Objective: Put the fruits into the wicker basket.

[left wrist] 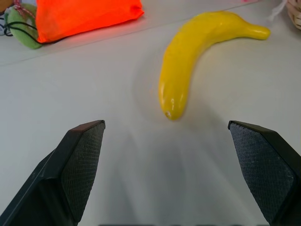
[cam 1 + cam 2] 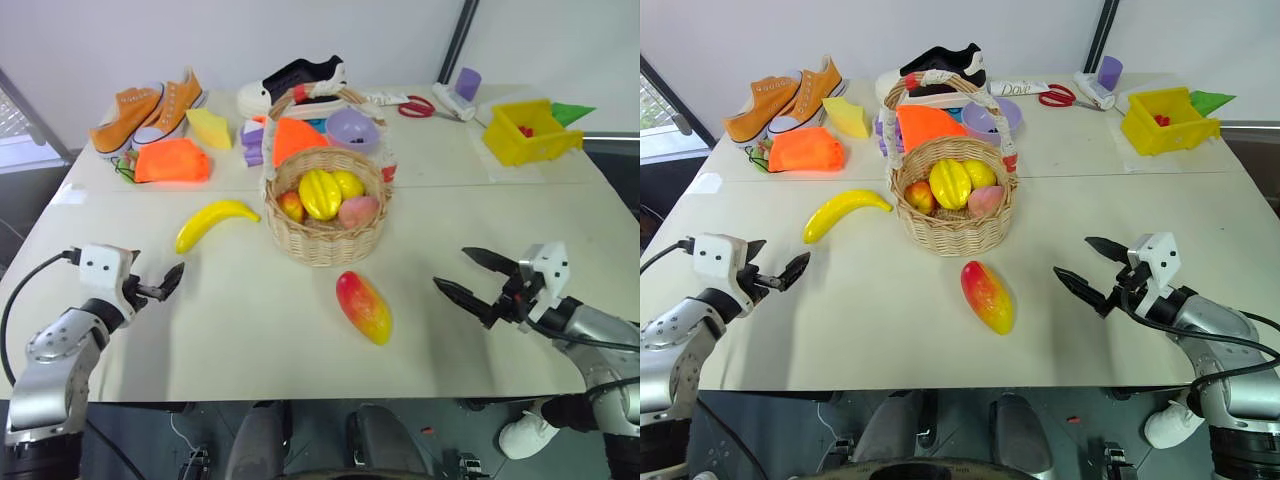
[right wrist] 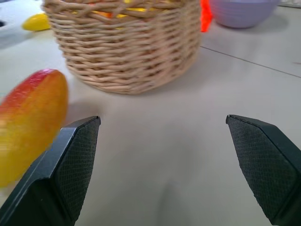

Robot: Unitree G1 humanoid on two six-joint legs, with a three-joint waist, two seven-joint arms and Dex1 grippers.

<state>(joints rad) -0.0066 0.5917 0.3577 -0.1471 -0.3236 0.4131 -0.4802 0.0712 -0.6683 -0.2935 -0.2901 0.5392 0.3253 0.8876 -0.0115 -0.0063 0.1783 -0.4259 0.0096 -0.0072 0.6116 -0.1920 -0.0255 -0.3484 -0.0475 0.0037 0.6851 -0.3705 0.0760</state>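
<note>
Wicker basket [image 2: 325, 225], mid-desk [image 2: 240, 330]: holds several fruits. Banana [image 2: 214, 222] lies left of it; mango [image 2: 364, 306] in front. Left end effector [image 2: 160, 285], right end effector [image 2: 472, 278]: both open, empty.

Head stereo pair: high, facing forward and down over the pale worktop [image 2: 250, 330]. Both wrist cameras sit low and close to the surface, sighting between their own spread jaws. Left wrist faces the curved yellow plastic banana [image 1: 197, 56] just ahead; right wrist faces the round tan wicker basket [image 3: 127, 52]; both items also appear in the head views.
</note>
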